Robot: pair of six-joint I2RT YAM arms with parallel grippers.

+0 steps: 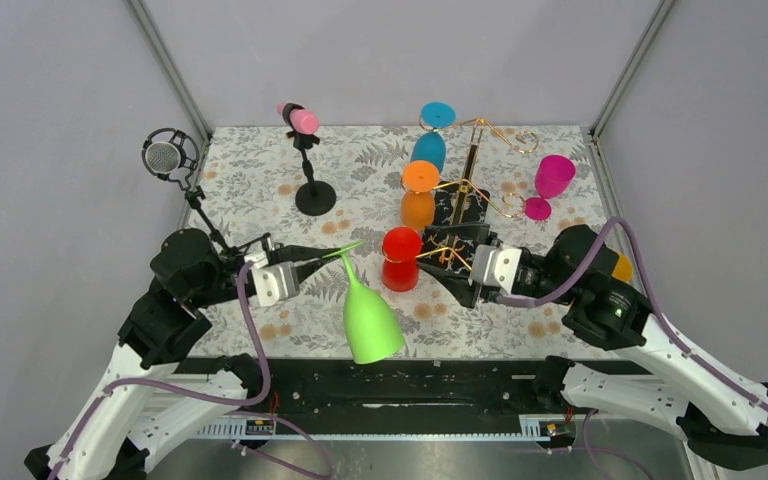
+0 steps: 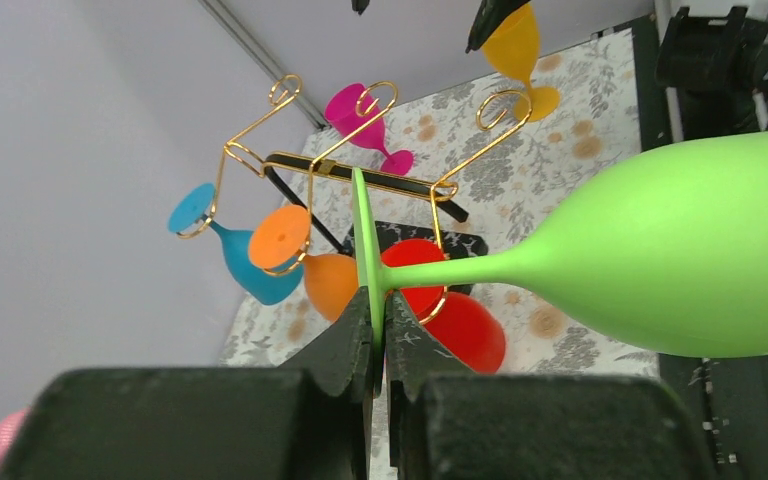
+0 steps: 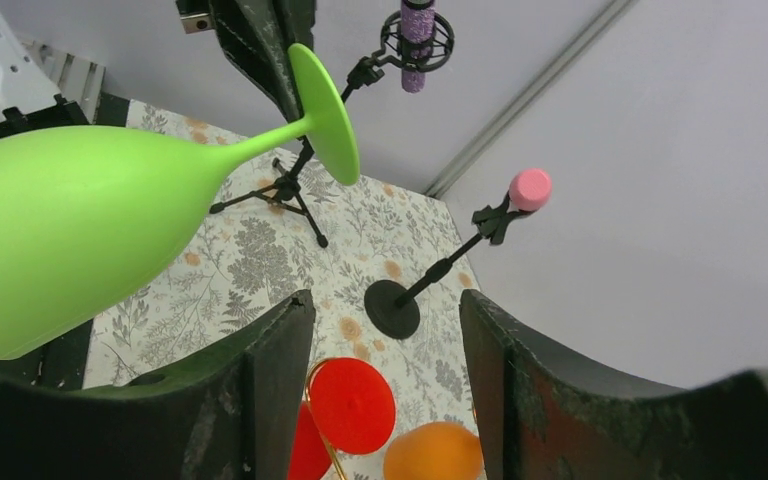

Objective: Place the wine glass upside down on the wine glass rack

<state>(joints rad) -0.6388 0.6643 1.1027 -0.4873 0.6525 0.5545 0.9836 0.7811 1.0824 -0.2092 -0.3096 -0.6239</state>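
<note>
My left gripper (image 1: pixel 332 256) is shut on the round foot of a lime green wine glass (image 1: pixel 371 318). It holds the glass in the air with the bowl hanging down toward the near table edge. In the left wrist view the fingers (image 2: pixel 345 345) pinch the foot's rim, and the green glass (image 2: pixel 680 260) reaches right. The gold wire wine glass rack (image 1: pixel 471 165) stands at the back centre on a black speckled base. Blue (image 1: pixel 427 150), orange (image 1: pixel 418 205) and red (image 1: pixel 401 258) glasses hang on it upside down. My right gripper (image 1: pixel 452 262) is open and empty beside the red glass.
A pink glass (image 1: pixel 552 178) stands right of the rack. A yellow glass (image 1: pixel 621 268) is mostly hidden behind my right arm. A pink-tipped stand (image 1: pixel 314 196) is at the back left, and a microphone on a tripod (image 1: pixel 165 158) is at the left edge.
</note>
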